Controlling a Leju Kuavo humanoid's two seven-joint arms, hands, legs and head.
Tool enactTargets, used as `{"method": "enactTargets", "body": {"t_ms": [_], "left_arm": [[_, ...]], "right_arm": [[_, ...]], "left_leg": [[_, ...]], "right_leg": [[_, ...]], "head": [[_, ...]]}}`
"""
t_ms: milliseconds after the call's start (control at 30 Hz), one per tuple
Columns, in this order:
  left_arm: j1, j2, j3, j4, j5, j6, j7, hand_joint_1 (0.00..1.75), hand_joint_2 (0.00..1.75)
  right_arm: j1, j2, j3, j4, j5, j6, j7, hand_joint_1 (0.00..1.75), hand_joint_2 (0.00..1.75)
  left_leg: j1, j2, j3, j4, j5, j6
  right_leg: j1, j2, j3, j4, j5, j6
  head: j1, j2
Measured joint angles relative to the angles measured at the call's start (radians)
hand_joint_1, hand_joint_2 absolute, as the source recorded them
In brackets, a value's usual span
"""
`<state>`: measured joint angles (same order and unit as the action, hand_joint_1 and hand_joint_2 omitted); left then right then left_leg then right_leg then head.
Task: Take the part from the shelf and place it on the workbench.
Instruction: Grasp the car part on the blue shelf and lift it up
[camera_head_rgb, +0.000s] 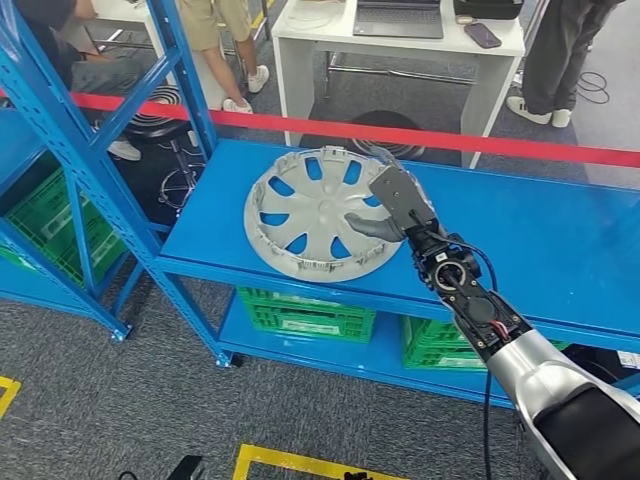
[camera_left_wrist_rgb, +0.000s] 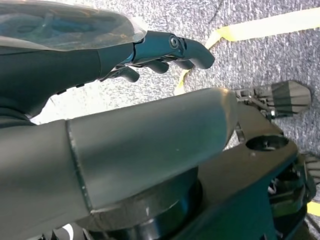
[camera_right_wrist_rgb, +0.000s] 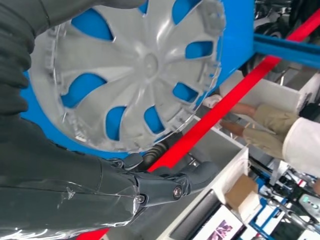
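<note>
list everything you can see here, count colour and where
hubcap: one, silver-grey, lying flat on the blue shelf
shelf: one, blue, across the middle
crates: several, green, on the lower shelf levels
barrier tape: one, red, stretched behind the shelf
desk: one, white, at the back, with a laptop and phone on it
people: several, legs seen, standing at the back
floor tape: yellow, on the grey carpet
right hand: one, dark grey, at the hubcap's rim
left hand: one, dark, hanging over the carpet
</note>
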<state>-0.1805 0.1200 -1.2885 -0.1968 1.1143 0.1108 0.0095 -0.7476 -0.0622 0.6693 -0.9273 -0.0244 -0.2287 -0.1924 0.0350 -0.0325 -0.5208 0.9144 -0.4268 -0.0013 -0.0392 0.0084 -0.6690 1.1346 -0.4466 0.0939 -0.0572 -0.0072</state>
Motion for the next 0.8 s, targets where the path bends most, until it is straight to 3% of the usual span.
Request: {"method": "enactTargets", "body": {"t_ms": [33,100,167,233,300,367,433,467,500,567,633,733,800], "left_arm": [[0.001,0.0,-0.001,0.0,0.0,0.0,0.0,0.0,0.0],[-0.001,0.002,-0.002,0.0,0.0,0.001,-0.001,0.0,0.0],[-0.003,0.003,-0.005,0.0,0.0,0.002,-0.002,0.0,0.0],[-0.004,0.002,-0.006,0.0,0.0,0.003,-0.003,0.0,0.0],[-0.007,0.0,-0.007,0.0,0.002,0.007,-0.003,0.0,0.0],[-0.008,-0.001,-0.007,0.0,0.004,0.01,0.0,0.0,0.0],[-0.007,-0.001,-0.007,0.0,0.005,0.012,0.003,0.0,0.0],[-0.005,-0.001,-0.007,0.0,0.006,0.013,0.003,0.0,0.0],[-0.004,-0.001,-0.007,0.0,0.007,0.013,0.004,0.0,0.0],[-0.004,0.001,-0.007,0.0,0.009,0.014,0.004,0.0,0.0],[-0.003,0.004,-0.007,0.0,0.012,0.016,0.004,0.0,0.0],[-0.001,0.002,-0.007,0.0,0.015,0.018,0.004,0.0,0.0],[-0.001,-0.001,-0.007,0.0,0.017,0.021,0.003,0.0,0.0]], "right_arm": [[0.001,-0.001,0.0,0.0,0.0,0.0,0.003,0.0,1.75],[0.004,-0.003,0.001,-0.001,0.0,0.002,0.007,0.0,1.75],[0.009,-0.004,0.001,-0.005,0.0,0.003,0.009,0.0,1.75],[0.008,-0.006,0.0,-0.01,0.0,0.002,0.009,0.0,1.75],[0.003,-0.007,0.0,-0.014,0.0,0.0,0.01,0.0,1.75],[0.006,-0.008,0.001,-0.017,0.0,0.0,0.012,0.0,1.75],[0.015,-0.008,0.001,-0.017,0.0,0.001,0.017,0.0,1.75],[0.018,-0.008,0.001,-0.017,0.0,0.002,0.019,0.0,1.75],[0.019,-0.008,0.002,-0.017,0.0,0.003,0.02,0.0,1.75],[0.02,-0.008,0.002,-0.017,0.001,0.006,0.021,0.0,1.75],[0.02,-0.008,0.004,-0.017,0.003,0.008,0.022,0.0,1.75],[0.015,-0.008,0.006,-0.017,0.007,0.014,0.021,0.0,1.75],[0.006,-0.009,0.007,-0.017,0.012,0.018,0.02,0.0,1.75]], "left_leg": [[0.002,-0.001,0.004,0.005,-0.007,-0.008],[0.002,-0.002,0.008,0.016,-0.023,-0.026],[0.002,-0.001,0.015,0.022,-0.028,-0.04],[0.005,0.005,0.004,0.056,-0.018,-0.049],[0.006,0.018,-0.064,0.163,-0.012,-0.05],[0.0,0.024,-0.162,0.291,-0.052,-0.046],[-0.008,0.024,-0.224,0.33,-0.095,-0.036],[-0.014,0.024,-0.23,0.301,-0.086,-0.027],[-0.022,0.024,-0.22,0.242,-0.053,-0.015],[-0.041,0.022,-0.179,0.098,0.053,0.014],[-0.053,0.017,-0.153,0.03,0.109,0.029],[-0.048,0.015,-0.135,0.019,0.115,0.028],[-0.039,0.017,-0.119,0.005,0.116,0.029]], "right_leg": [[-0.003,0.001,0.033,-0.07,0.026,0.004],[-0.002,0.003,0.074,-0.16,0.034,-0.011],[0.004,0.002,0.084,-0.164,0.018,-0.043],[0.007,0.0,0.102,-0.161,0.024,-0.062],[0.01,0.0,0.118,-0.165,0.022,-0.073],[0.017,0.0,0.132,-0.168,0.01,-0.081],[0.025,0.001,0.151,-0.169,-0.008,-0.088],[0.028,0.001,0.161,-0.169,-0.016,-0.09],[0.031,0.002,0.172,-0.17,-0.024,-0.092],[0.036,0.005,0.189,-0.171,-0.04,-0.092],[0.038,0.009,0.199,-0.174,-0.055,-0.087],[0.042,0.009,0.208,-0.179,-0.074,-0.074],[0.043,0.004,0.183,-0.116,-0.112,-0.065]], "head": [[0.0,0.0],[0.0,0.0],[-0.002,0.0],[-0.004,0.0],[-0.007,0.0],[-0.009,0.0],[-0.01,0.0],[-0.01,0.0],[-0.01,0.0],[-0.01,0.0],[-0.01,0.0],[-0.01,0.0],[-0.01,0.0]]}}
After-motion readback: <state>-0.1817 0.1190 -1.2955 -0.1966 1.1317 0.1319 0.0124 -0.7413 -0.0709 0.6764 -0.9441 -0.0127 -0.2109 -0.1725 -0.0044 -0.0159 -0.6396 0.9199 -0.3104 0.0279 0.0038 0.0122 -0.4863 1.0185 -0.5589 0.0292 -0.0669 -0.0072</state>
